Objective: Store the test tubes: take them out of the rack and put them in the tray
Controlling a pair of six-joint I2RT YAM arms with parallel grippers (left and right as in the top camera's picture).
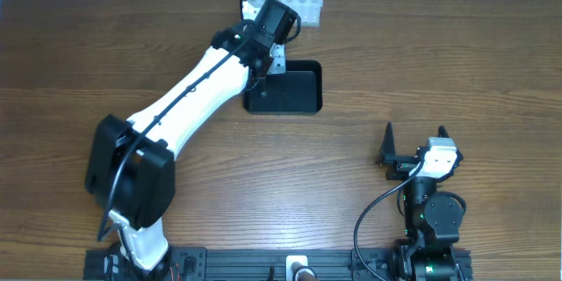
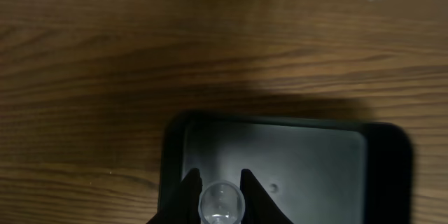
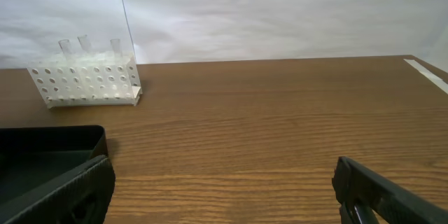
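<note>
1. Between the fingers of the left pincer sits a clear test tube. It is seen end-on with its open mouth toward the wrist camera, and the fingers are clamped against its sides.
2. Directly beneath the tube lies the black tray. The tube hangs over the tray's floor, close to one corner.
3. Just past the tray stands the white rack, near it but not touching. Three tubes stand upright in the rack's top holes.
4. From its base at the near left, the left arm stretches across to the tray's left side.
5. Well apart from tray and rack, close to its own base, the right pincer faces them with its fingers spread wide and nothing between them.
6. Everything rests on a wood-grain worktop.
</note>
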